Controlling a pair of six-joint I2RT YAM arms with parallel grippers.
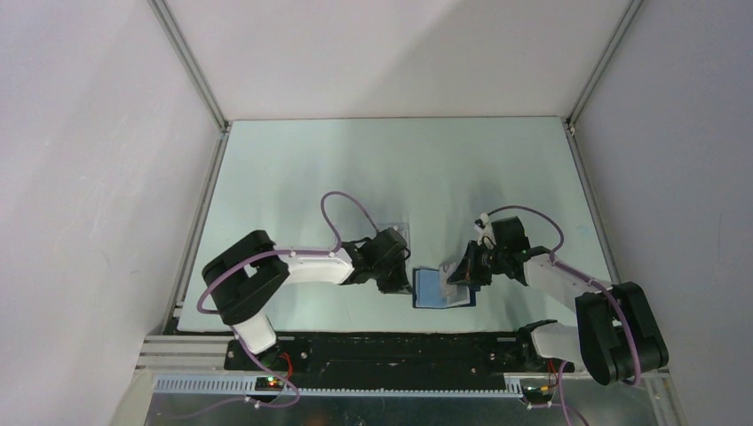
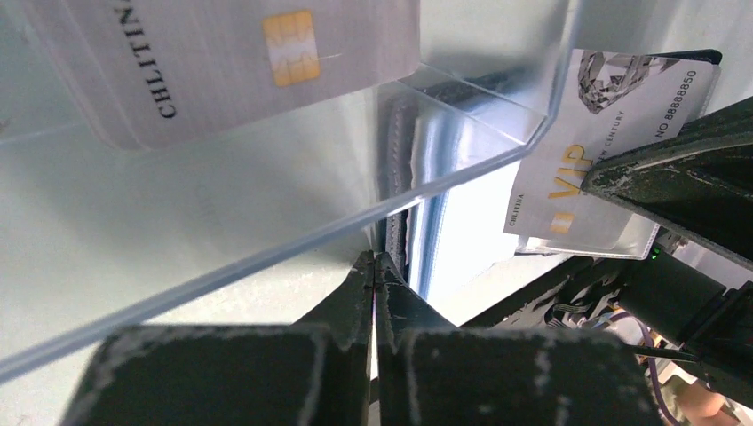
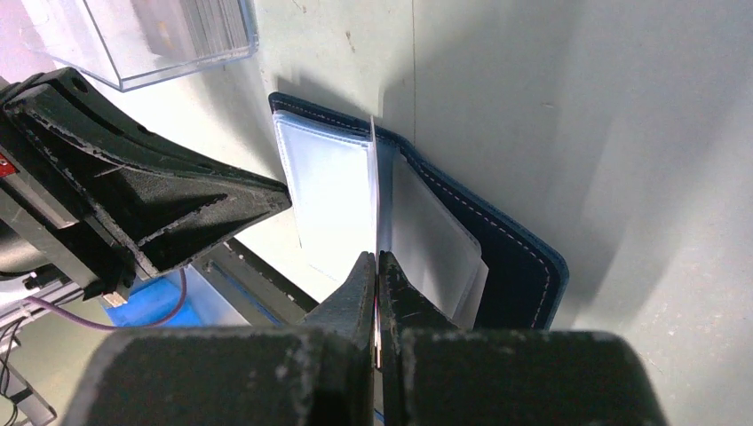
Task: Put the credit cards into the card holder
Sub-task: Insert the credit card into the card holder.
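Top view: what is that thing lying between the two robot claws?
The open card holder, light blue inside, lies between the left gripper and the right gripper. The top view shows this.

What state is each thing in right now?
card holder: open, lying flat
VIP card: pinched above the open holder
right gripper: shut on VIP card
left gripper: shut, tip at holder's edge
clear box: holds a chip card

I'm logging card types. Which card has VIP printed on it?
The VIP card, pinched by the right end effector at the card holder. The chip card in the clear box carries a gold chip too.
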